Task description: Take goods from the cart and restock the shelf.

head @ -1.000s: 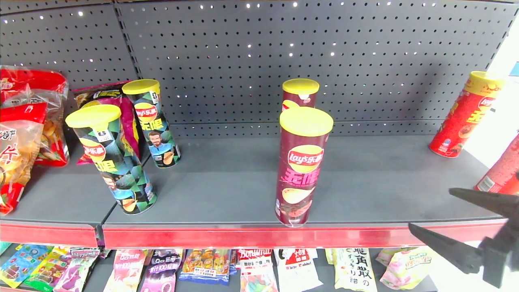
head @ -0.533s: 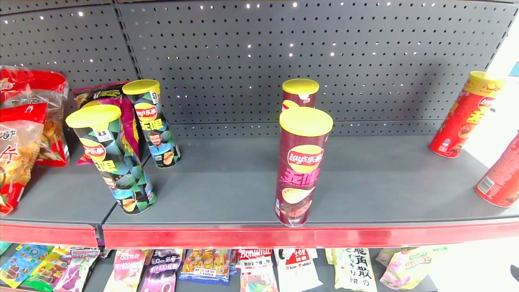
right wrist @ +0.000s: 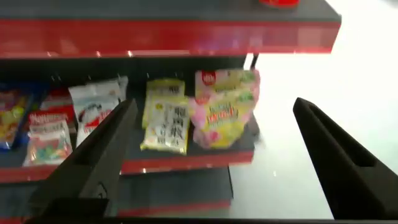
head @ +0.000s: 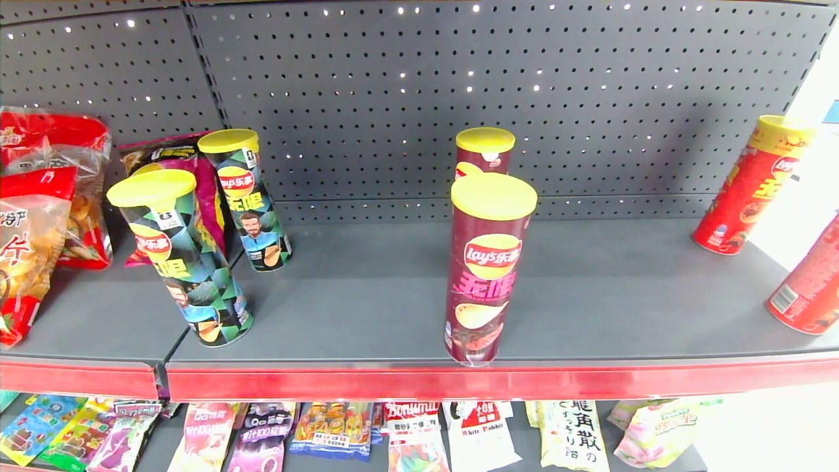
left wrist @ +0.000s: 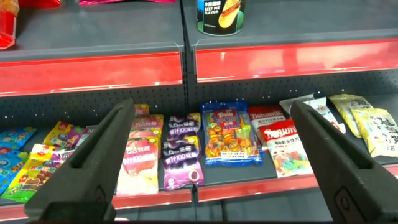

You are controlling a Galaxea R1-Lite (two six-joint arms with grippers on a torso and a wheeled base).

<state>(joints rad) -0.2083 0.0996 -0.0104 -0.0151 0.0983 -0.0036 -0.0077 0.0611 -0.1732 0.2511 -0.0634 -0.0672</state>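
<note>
At the far left of the shelf (head: 367,295), clear and red snack bags (head: 39,196) lean against the pegboard back (head: 459,78). Next come two dark patterned chip cans, the front one (head: 180,262) near the red front lip (head: 314,383) and the rear one (head: 249,203) further back, with a purple bag (head: 193,174) standing between and behind them. In the middle, a maroon chip can (head: 488,269) stands upright at the lip, and a second maroon can (head: 485,152) is directly behind it near the pegboard. Bare shelf lies on both sides of this pair. At the right end, a red chip can (head: 754,187) stands toward the back, and another red can (head: 809,288) sits at the picture's edge.

Under the lip, the lower shelf holds a row of candy packets (head: 328,429). The left gripper (left wrist: 214,168) faces these packets with its fingers spread wide and nothing between them. The right gripper (right wrist: 211,168) is likewise spread and empty, facing the yellow and pink packets (right wrist: 227,106) at the lower shelf's right end.
</note>
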